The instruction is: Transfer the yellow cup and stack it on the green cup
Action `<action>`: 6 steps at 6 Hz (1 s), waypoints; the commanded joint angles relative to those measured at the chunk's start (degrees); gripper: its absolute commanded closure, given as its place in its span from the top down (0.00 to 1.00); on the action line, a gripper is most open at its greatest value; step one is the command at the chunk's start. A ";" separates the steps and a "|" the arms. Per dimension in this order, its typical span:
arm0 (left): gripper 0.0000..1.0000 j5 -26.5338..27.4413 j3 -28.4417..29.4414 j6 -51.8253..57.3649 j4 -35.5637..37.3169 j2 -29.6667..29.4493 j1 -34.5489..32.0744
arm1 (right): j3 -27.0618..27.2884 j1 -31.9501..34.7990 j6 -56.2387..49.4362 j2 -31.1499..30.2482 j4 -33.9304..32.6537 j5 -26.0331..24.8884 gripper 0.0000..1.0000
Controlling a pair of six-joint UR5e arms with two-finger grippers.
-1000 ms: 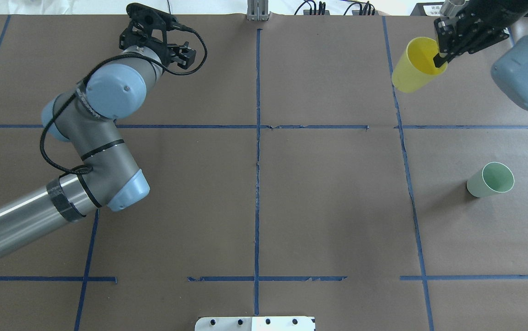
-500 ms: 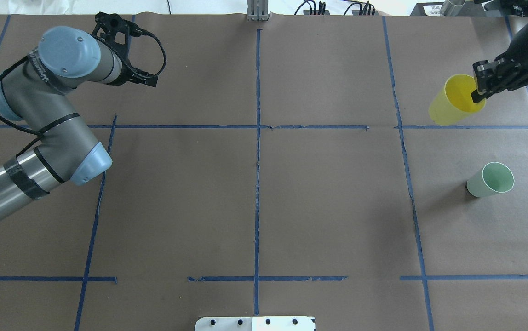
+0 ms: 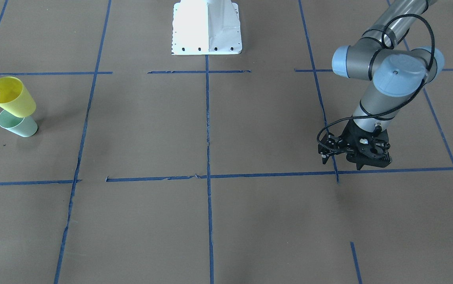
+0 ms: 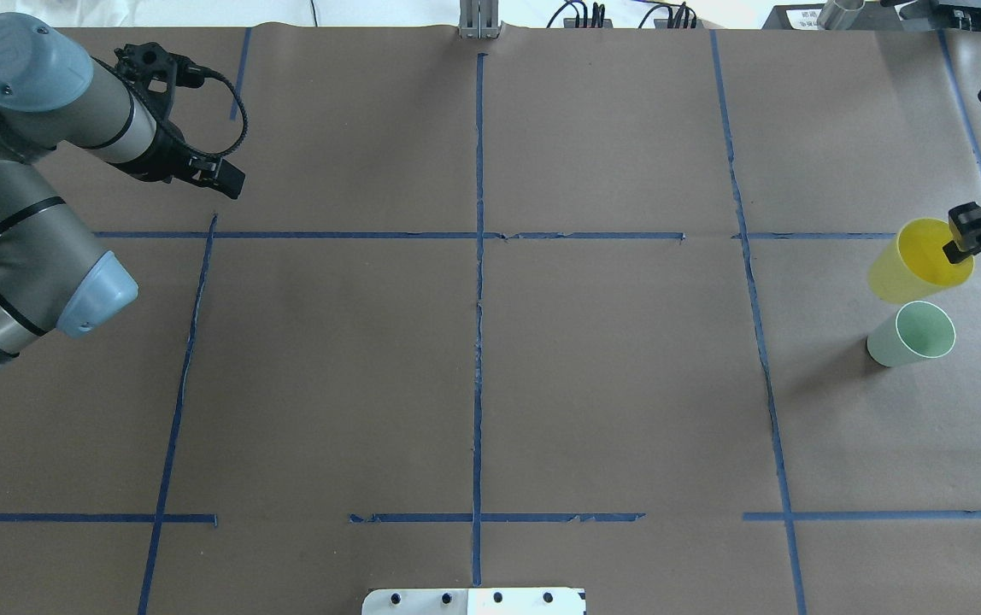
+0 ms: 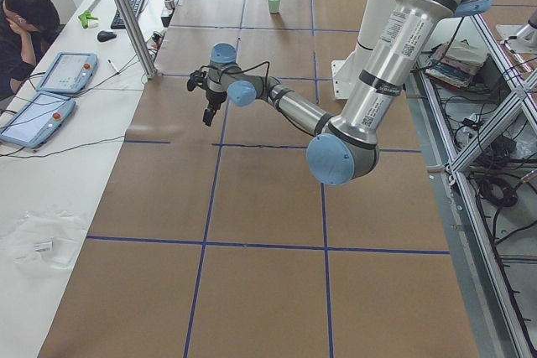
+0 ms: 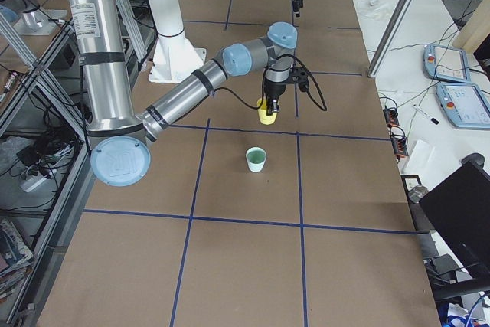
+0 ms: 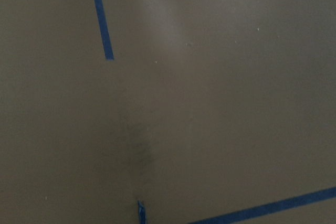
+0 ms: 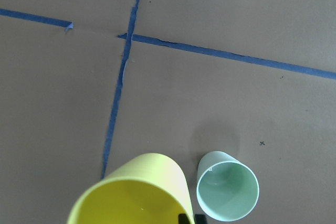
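The right gripper (image 4: 956, 250) pinches the yellow cup (image 4: 905, 265) by its rim, one finger inside, near the table's (image 4: 542, 384) right edge. The green cup (image 4: 909, 335) stands upright just beside it, on the robot's side. The left gripper (image 4: 221, 175) hangs near the far left corner; it is spread wide open.

A wide tabletop (image 4: 610, 384) wrapped in brown paper fills the middle of the room, marked off into big squares by strips of blue tape (image 4: 478, 342) (torn in a few spots). Along one side runs a white desk (image 5: 75, 182) with tablets (image 5: 63, 71), a keyboard (image 5: 134, 2) and a seated person (image 5: 25, 31). A metal post (image 5: 127, 18) rises at its edge. Cables (image 5: 495, 190) lie tangled on the floor. The light is soft and even.
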 commanded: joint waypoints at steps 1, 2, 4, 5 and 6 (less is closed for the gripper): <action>1.00 -1.69 -7.33 0.06 13.02 -0.50 -0.39 | -5.99 -0.09 -0.44 -6.13 13.51 0.08 0.00; 1.00 -1.86 -7.88 -0.90 13.15 -0.50 -0.48 | -8.11 -0.09 -0.52 -6.32 15.22 0.16 0.00; 1.00 -1.77 -7.88 -0.99 13.15 -0.50 -0.48 | -7.96 0.00 -0.35 -7.19 15.32 0.60 0.00; 1.00 -1.69 -7.88 -1.08 13.15 -0.50 -0.39 | -7.78 0.00 -0.35 -7.89 15.32 1.04 0.00; 1.00 -1.60 -7.88 -1.08 13.15 -0.59 -0.39 | -7.78 0.00 -0.35 -8.60 15.32 0.96 0.00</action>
